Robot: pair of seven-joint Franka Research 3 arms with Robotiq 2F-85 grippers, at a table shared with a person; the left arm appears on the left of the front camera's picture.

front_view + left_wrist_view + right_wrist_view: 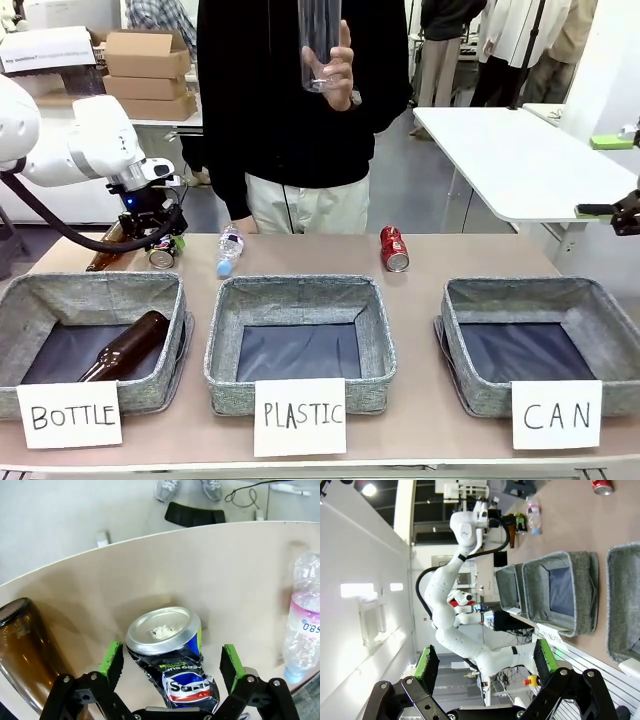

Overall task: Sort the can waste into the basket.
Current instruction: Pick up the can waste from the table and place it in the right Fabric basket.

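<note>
A crushed dark can (170,665) with blue, green and yellow marks lies on the table at the back left (160,257). My left gripper (162,245) straddles it, and in the left wrist view both green pads (111,660) stand a little off its sides, jaws open. A red can (394,249) lies on its side mid-table, behind the baskets. At the front right sits the grey basket lettered "CAN" (530,290) with nothing in it. My right gripper (486,660) hangs open and holds nothing, off the table's right edge (625,215).
A brown bottle (105,255) and a clear plastic bottle (229,250) lie either side of the dark can. Baskets lettered "BOTTLE" (100,285), holding a brown bottle, and "PLASTIC" (300,290) stand in front. The person holds up a clear bottle (320,45).
</note>
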